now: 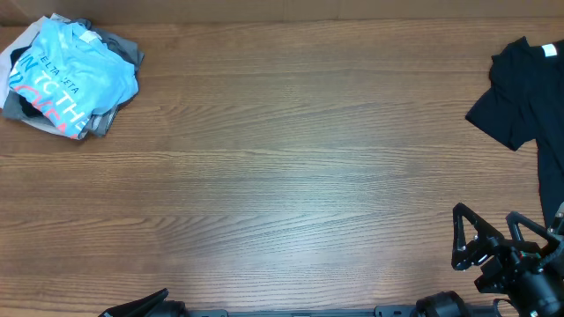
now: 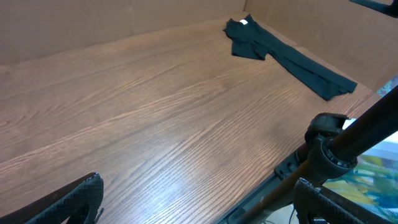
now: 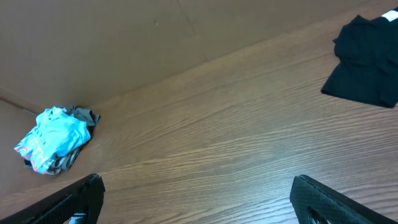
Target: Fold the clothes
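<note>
Jaws: both pairs wide open, nothing held.
Tip: I'd pinch the black shirt (image 1: 515, 92) by its shoulders, then flatten it at the counter (image 1: 282, 176) centre.

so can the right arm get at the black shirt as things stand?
Probably yes. The black shirt lies on the same side as the right arm, with only bare table between them and nothing on top. Its jaws stand open and empty.
</note>
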`<state>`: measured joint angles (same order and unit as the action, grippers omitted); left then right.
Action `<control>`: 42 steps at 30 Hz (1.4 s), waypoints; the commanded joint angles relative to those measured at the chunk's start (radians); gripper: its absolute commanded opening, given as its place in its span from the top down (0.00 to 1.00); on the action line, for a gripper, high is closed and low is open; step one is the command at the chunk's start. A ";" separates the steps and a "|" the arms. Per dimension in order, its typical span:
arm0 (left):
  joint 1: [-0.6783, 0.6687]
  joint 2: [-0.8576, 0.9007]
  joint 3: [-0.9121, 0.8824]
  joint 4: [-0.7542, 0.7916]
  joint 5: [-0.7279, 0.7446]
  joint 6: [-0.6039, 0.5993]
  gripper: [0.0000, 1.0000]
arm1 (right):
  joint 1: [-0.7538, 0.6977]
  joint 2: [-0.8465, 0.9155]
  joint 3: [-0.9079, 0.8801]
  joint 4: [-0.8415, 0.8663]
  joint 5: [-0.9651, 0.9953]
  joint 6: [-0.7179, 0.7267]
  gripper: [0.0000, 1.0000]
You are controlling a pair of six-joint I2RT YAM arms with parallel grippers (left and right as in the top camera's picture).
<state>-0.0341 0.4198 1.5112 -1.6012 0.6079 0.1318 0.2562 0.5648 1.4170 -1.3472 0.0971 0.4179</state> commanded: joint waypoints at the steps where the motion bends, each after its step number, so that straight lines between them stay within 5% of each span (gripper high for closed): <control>1: -0.005 0.015 -0.006 0.004 -0.010 0.018 0.00 | 0.005 -0.005 0.000 0.002 0.014 0.002 0.00; 14: -0.005 0.015 -0.006 0.004 -0.010 0.018 0.00 | 0.005 -0.005 0.000 -0.032 0.019 0.000 0.00; 19: -0.005 0.015 -0.006 0.003 -0.010 0.018 0.00 | -0.006 -0.009 -0.074 0.023 0.026 -0.101 0.00; 31: -0.005 0.015 -0.006 0.001 -0.010 0.018 0.00 | -0.111 -0.303 -0.855 0.687 -0.050 -0.143 0.00; 37: -0.005 0.015 -0.006 0.001 -0.010 0.018 0.00 | -0.164 -0.362 -1.124 1.027 -0.150 -0.161 0.00; 42: -0.005 0.015 -0.006 0.001 -0.010 0.018 0.00 | -0.225 -0.445 -1.254 1.139 -0.181 -0.160 0.00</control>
<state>-0.0341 0.4198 1.5055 -1.6020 0.6003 0.1345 0.0635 0.1730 0.2134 -0.2443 -0.0437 0.2649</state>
